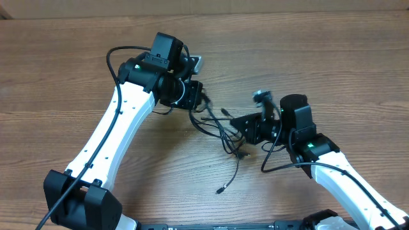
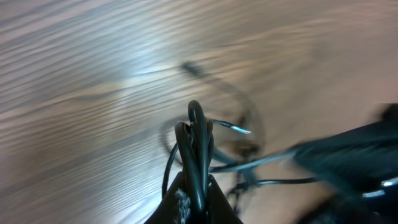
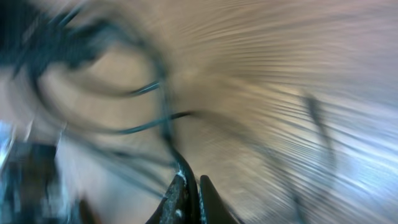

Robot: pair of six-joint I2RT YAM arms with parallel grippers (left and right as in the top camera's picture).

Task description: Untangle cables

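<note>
**Both Ends Pinched, Tangle Strung Between**

At the left gripper (image 1: pixel 202 99): clamped shut on a bunch of looped strands of the cables (image 1: pixel 220 133). At the right gripper (image 1: pixel 238 122): likewise closed, pinching what looks like a single thin strand rising out of the fingers toward the tangle. Too blurred in both wrist views for any matching of cord to grip.

Outward from the tools: strung between the two grippers over the table (image 1: pixel 332 57), bunched nearer the right one, just off its tip. Long axis slanting from the left gripper, farther back, to the right gripper, closer to the front edge. Trailing off that line toward the front edge, one loose tail ending in a small plug (image 1: pixel 220 190).

Counted: two arms, two grippers, both engaged. About three plug ends to be made out from above. Number of separate cords not settled: several, crossing too tightly to tell apart.

Judged next: drawing apart along that slanted line, with the right arm needing to re-grip first.
</note>
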